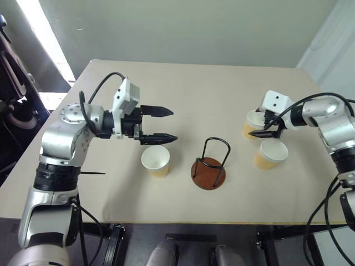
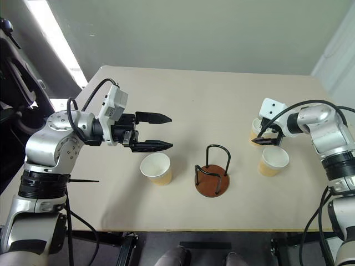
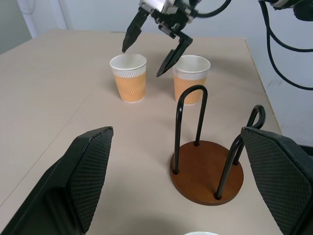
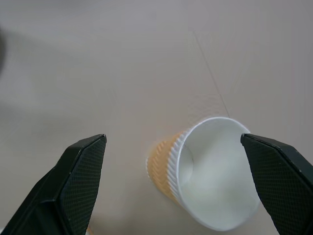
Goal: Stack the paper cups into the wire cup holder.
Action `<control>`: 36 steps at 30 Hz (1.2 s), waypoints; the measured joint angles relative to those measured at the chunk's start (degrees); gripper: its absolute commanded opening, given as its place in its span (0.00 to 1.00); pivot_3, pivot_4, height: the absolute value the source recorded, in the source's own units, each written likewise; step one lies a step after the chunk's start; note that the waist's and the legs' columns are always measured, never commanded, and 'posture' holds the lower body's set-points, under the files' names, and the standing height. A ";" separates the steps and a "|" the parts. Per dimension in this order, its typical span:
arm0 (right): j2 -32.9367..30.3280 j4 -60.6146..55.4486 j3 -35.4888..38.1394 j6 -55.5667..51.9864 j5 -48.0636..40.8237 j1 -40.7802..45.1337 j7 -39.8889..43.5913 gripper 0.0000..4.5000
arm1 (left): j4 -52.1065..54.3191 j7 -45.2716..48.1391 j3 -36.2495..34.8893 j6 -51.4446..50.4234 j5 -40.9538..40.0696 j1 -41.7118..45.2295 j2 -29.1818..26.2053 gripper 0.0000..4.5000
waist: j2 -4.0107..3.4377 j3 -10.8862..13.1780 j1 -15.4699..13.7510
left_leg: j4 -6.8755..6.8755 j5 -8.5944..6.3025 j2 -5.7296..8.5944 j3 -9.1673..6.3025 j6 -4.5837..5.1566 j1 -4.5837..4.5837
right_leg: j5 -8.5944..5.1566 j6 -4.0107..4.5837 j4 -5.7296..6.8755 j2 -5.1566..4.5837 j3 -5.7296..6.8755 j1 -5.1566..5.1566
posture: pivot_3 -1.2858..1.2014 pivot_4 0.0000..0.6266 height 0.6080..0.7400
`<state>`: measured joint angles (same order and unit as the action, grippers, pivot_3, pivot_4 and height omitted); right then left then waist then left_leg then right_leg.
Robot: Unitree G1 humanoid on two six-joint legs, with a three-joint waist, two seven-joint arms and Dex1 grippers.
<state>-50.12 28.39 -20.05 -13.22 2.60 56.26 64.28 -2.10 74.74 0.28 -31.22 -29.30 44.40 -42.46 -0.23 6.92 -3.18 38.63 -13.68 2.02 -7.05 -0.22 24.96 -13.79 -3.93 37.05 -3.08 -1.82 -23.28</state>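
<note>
Three tan-orange paper cups stand upright on the beige table. One cup (image 1: 156,160) is left of the wire cup holder (image 1: 209,166), whose black loops rise from a reddish-brown disc. My left gripper (image 1: 174,124) hangs open just above and behind that cup, holding nothing. At the right stand a farther cup (image 1: 252,123) and a nearer cup (image 1: 270,154). My right gripper (image 1: 256,124) is open and tilted down over the farther cup. In the right wrist view this cup (image 4: 210,181) lies between the spread fingers (image 4: 78,181), untouched. The holder (image 3: 208,171) is empty.
The table's front edge (image 1: 166,223) runs close below the cups and holder. Dark equipment (image 1: 11,77) stands off the table's left side. Black cables (image 1: 324,100) loop over my right arm. Bare tabletop (image 1: 199,94) stretches behind the holder.
</note>
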 measured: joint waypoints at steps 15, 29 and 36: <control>4.70 11.49 -0.52 9.33 9.16 3.33 1.11 0.55 | 0.07 0.02 0.56 0.83 0.23 -0.55 -0.52 1.00 | -0.01 0.00 -0.05 | -0.44 0.00 -0.03 0.02 -0.09 0.00 | -0.02 0.06 -0.05 0.00 0.01 -0.06 | 0.52 0.24 1.00; 4.84 6.61 -0.10 7.35 9.61 3.45 6.20 0.01 | 0.07 1.67 0.77 1.31 0.97 -0.81 -0.55 1.00 | -0.01 0.01 -0.05 | -0.47 -0.01 -0.04 0.02 -0.11 0.00 | -0.04 0.11 -0.06 0.00 0.01 -0.06 | 0.52 0.24 1.00; 2.10 -14.63 5.27 -6.10 1.85 0.62 12.33 0.01 | 0.38 5.78 2.40 1.43 0.99 -0.93 -1.77 1.00 | -0.05 0.03 0.03 | -0.50 -0.01 -0.05 0.03 -0.13 0.05 | -0.07 0.16 -0.09 0.00 0.03 -0.09 | 0.52 0.24 1.00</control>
<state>-48.03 13.76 -14.79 -19.32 4.45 56.88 76.62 -1.71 80.52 2.68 -29.79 -28.31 43.47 -44.22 -0.27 6.95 -3.16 38.12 -13.69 1.97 -7.02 -0.35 25.01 -13.86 -3.77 36.96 -3.08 -1.78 -23.37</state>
